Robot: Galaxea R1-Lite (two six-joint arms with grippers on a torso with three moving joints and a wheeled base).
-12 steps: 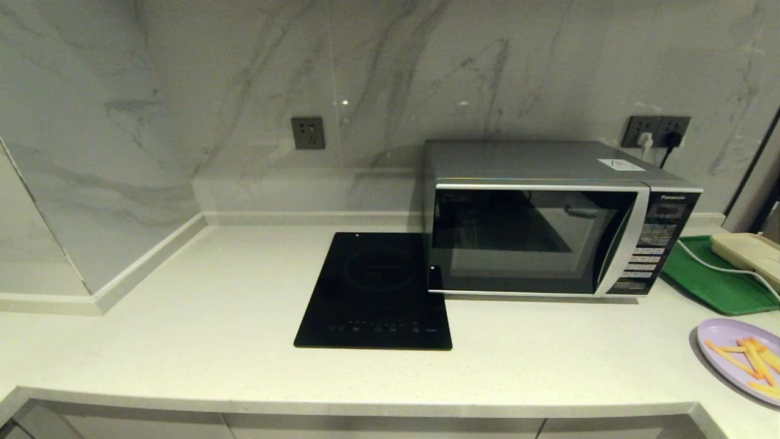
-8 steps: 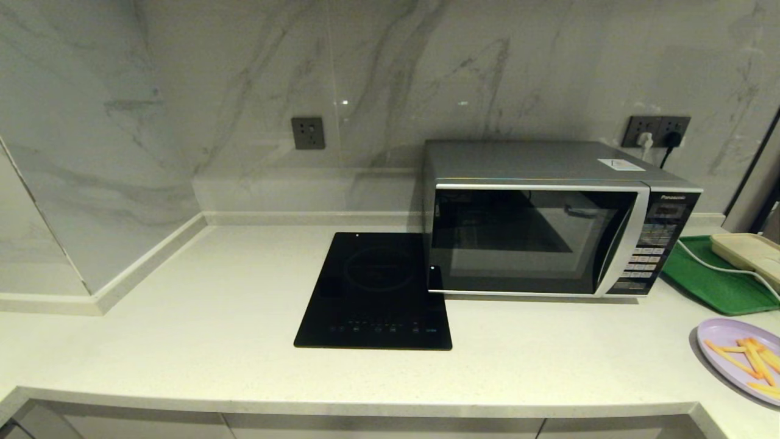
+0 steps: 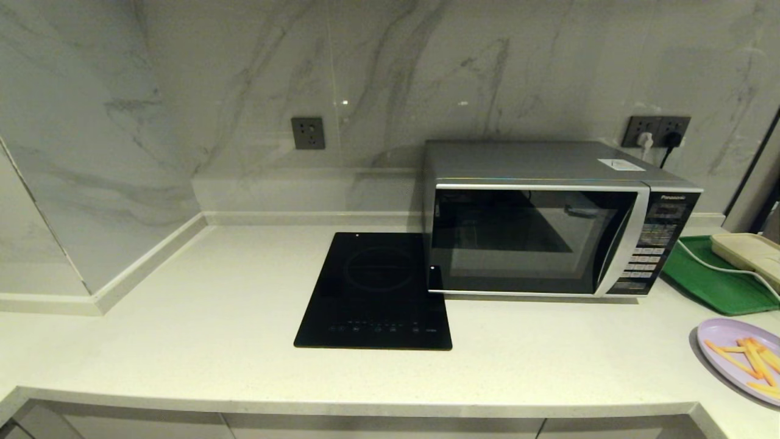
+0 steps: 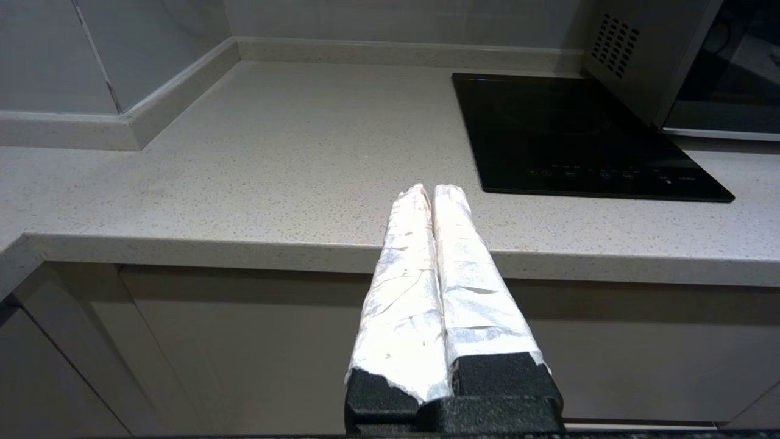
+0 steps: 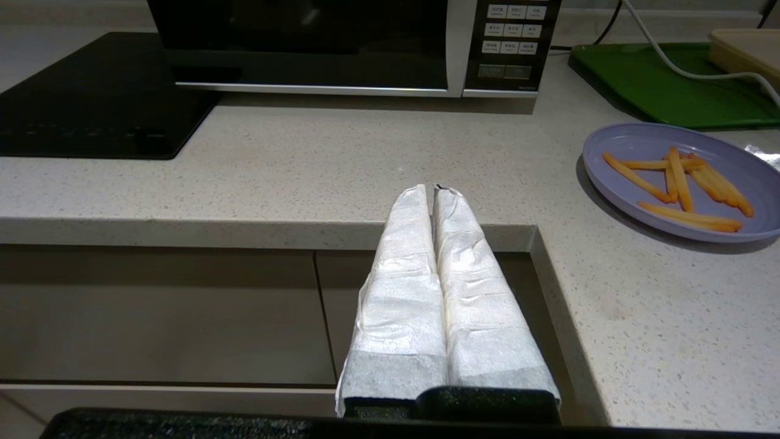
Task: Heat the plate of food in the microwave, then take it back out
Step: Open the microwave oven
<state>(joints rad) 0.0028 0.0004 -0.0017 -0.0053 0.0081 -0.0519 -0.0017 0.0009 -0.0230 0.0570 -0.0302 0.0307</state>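
The silver microwave [image 3: 548, 219] stands at the back right of the counter with its dark glass door closed; its button panel [image 5: 510, 36] shows in the right wrist view. The lilac plate of food [image 3: 740, 358] [image 5: 685, 180], with orange fry-like sticks on it, lies on the counter at the right edge, in front of the green tray. My left gripper [image 4: 431, 190] is shut and empty, held low in front of the counter's front edge. My right gripper [image 5: 431, 190] is also shut and empty, in front of the counter edge, left of the plate. Neither arm shows in the head view.
A flat black induction hob [image 3: 375, 292] lies beside the microwave on its left. A green tray [image 3: 719, 280] with a beige box [image 3: 749, 253] and a white cable sits to the microwave's right. Wall sockets [image 3: 658, 129] are behind. Cabinet fronts [image 4: 244, 341] run under the counter.
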